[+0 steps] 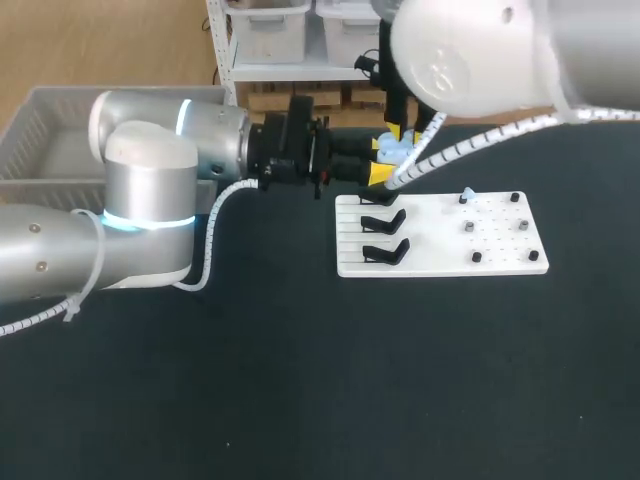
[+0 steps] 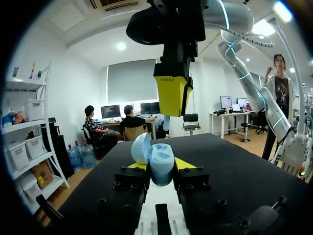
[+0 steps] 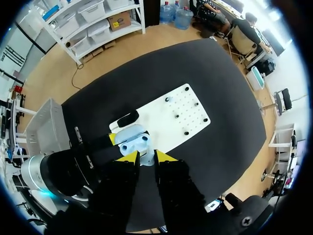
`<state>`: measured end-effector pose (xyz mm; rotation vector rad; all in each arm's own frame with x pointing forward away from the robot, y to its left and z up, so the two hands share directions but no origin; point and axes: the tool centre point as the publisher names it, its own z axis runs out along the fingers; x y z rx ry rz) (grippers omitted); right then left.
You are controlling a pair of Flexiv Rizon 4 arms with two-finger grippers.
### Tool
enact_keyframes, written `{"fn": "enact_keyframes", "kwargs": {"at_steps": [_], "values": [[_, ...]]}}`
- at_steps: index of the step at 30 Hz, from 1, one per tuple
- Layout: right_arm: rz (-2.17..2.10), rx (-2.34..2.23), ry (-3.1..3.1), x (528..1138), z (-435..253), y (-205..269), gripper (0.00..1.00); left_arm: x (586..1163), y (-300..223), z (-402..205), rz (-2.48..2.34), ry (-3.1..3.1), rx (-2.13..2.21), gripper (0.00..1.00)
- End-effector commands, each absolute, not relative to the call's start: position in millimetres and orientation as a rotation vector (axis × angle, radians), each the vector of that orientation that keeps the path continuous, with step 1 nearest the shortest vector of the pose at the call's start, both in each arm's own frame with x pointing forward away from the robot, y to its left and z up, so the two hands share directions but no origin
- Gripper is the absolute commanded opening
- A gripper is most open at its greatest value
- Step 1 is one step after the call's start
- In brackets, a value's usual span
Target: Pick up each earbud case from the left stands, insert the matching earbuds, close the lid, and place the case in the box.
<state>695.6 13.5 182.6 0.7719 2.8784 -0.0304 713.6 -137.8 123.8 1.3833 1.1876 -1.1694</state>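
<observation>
A light blue earbud case [image 2: 155, 161] with its lid up is held over the table's far middle; my left gripper [image 2: 156, 166] is shut on it from both sides. In the head view the case [image 1: 396, 151] sits at the left gripper [image 1: 380, 162], just beyond the white board [image 1: 500, 262]. My right gripper [image 2: 173, 113] hangs straight above the open case [image 3: 133, 139]. Its yellow tips [image 3: 146, 157] pinch a small light blue earbud [image 3: 145, 155]. Another light blue earbud [image 1: 467, 193] stands on a peg at the board's right part.
Black empty stands [image 1: 385, 250] line the board's left side, and small dark pegs [image 1: 521, 226] dot its right. A grey crate [image 1: 40, 130] stands at the table's far left. My right arm's white body [image 1: 470, 50] covers the far right.
</observation>
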Motion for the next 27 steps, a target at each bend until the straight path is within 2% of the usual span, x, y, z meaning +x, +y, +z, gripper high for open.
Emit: {"fn": "enact_keyframes", "kwargs": {"at_steps": [1, 27], "values": [[-0.065, 0.790, 2.888, 701.6, 182.7, 18.0, 0.00, 712.9, -137.5, 122.8, -1.166, 1.185, 1.380, 0.00], [-0.082, 0.841, 2.897, 706.9, 164.7, 19.1, 0.00, 712.9, -137.5, 122.8, -1.166, 1.185, 1.380, 0.00]]}}
